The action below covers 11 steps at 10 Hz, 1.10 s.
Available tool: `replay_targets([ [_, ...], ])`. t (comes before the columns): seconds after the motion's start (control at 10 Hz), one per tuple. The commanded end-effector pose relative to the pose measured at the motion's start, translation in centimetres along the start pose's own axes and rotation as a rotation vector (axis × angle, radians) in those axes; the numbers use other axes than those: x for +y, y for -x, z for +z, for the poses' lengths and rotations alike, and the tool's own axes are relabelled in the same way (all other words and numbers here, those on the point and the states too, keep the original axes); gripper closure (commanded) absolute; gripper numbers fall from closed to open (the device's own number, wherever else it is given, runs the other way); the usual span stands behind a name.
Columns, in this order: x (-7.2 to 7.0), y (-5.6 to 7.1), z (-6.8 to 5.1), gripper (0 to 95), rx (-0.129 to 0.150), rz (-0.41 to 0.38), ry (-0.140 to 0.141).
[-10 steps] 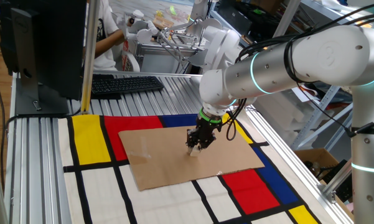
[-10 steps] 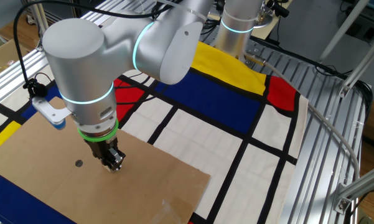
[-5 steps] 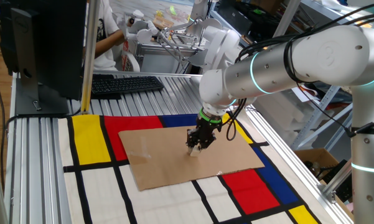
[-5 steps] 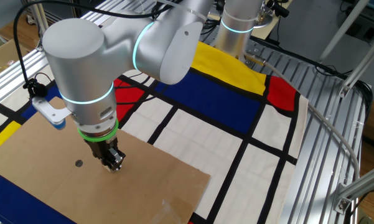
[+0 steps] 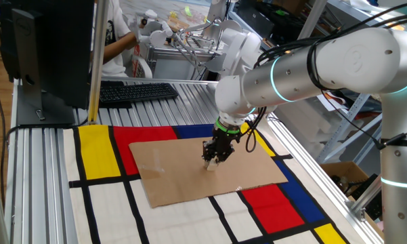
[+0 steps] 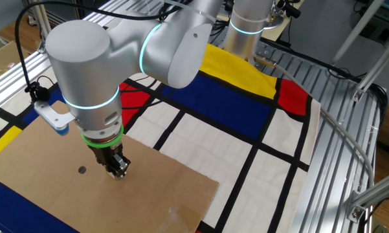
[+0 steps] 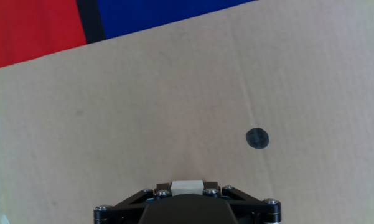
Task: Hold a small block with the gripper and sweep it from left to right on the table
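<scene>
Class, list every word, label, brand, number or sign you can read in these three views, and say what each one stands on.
None can be read.
Keyboard: key legends too small to read.
Cardboard sheet: only a plain dark dot, no writing.
Robot arm, hand and small block: no visible lettering.

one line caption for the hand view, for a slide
Gripper shut on the small block over the brown cardboard sheet, a dark dot mark to the right.
</scene>
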<state>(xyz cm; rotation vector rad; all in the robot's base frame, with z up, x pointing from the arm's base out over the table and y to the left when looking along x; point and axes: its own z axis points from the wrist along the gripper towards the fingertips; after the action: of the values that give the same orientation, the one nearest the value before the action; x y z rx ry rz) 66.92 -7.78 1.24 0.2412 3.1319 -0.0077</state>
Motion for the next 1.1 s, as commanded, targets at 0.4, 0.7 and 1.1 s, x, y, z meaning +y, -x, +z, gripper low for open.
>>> replay_targets([
  [0.4,-0.09,-0.20,-0.04,95.0,0.008,-0.092,0.008],
  [0.7,-0.09,-0.20,-0.04,95.0,-0.005,-0.140,0.000],
  [1.1,-0.09,-0.20,-0.04,95.0,-0.020,-0.176,-0.029],
])
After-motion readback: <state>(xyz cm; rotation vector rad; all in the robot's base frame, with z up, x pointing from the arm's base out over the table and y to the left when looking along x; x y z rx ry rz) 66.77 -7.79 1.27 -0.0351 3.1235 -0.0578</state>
